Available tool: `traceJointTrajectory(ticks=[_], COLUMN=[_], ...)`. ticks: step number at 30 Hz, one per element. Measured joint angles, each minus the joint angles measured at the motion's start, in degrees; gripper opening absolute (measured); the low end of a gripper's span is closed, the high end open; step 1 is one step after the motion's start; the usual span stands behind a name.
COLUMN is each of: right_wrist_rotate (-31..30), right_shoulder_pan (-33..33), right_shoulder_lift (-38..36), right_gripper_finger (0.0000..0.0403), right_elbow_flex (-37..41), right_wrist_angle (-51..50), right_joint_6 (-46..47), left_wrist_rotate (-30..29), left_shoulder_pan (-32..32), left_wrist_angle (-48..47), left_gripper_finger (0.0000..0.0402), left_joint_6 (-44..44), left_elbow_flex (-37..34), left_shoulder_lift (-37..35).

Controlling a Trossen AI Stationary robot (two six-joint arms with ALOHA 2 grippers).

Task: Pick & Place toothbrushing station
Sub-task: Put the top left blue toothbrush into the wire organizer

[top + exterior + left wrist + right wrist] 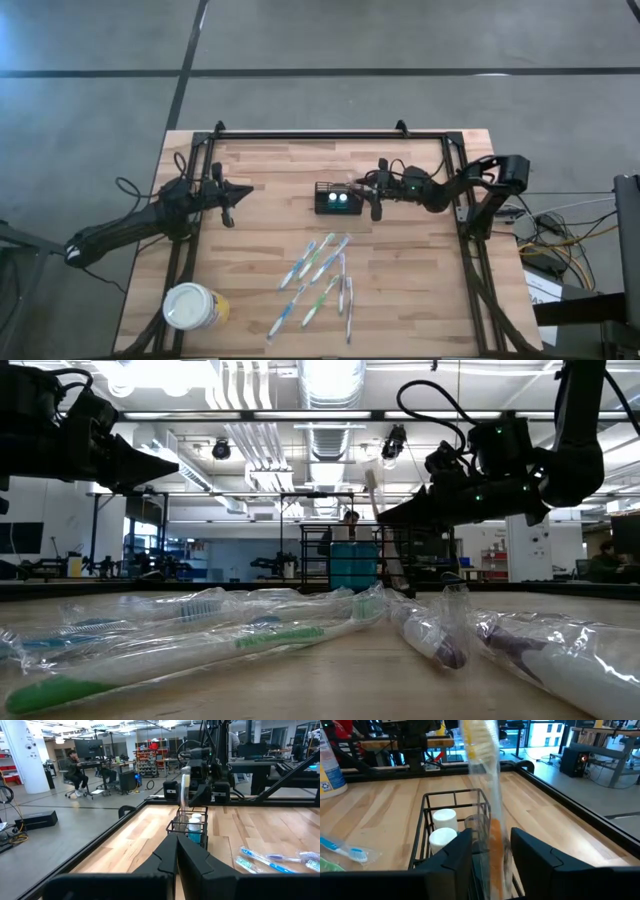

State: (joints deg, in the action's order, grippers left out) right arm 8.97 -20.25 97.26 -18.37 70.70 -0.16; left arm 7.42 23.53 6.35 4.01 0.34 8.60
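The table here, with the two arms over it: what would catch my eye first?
Probably the small black caddy at the table's middle, with two white caps inside. The right claw, fingers apart, has a wrapped yellow toothbrush standing upright between them at the caddy's edge. Nearer the front lies a scatter of wrapped toothbrushes, with a white-lidded yellow tub at the front left corner; the left claw waits shut at the left.
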Motion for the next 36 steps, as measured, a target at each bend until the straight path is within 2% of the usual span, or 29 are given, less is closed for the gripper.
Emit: traceJointTrajectory(ticks=[11,17,22,28,32,36], right_wrist_rotate=[0.02,0.08,0.16,3.55,3.18,3.15], right_shoulder_pan=[0.02,0.0,0.0,0.04,0.02,0.02], right_shoulder_lift=[-3.17,-10.51,-22.97,-43.04,-55.47,-64.81], right_gripper_finger=[0.0187,0.0194,0.0193,0.0175,0.0135,0.0071], right_elbow_flex=[0.13,0.13,0.13,0.11,0.11,0.35], right_wrist_angle=[1.15,0.52,-11.19,-31.14,-43.86,-52.11], right_joint_6=[0.23,-0.49,-0.28,-2.41,-4.35,-4.98], left_wrist_rotate=[0.0,0.15,0.19,0.19,0.19,0.19], left_shoulder_pan=[0.0,0.01,0.0,0.0,0.01,0.0], left_wrist_angle=[0.0,0.0,0.0,-0.01,-0.02,0.0], left_gripper_finger=[0.0014,0.0014,0.0014,0.0014,0.0014,0.0014], left_joint_6=[0.02,0.02,0.02,0.02,-0.07,-0.22], left_elbow_flex=[0.0,0.0,0.0,0.0,0.0,0.0], left_shoulder_lift=[0.02,0.02,0.02,0.02,0.02,0.02])
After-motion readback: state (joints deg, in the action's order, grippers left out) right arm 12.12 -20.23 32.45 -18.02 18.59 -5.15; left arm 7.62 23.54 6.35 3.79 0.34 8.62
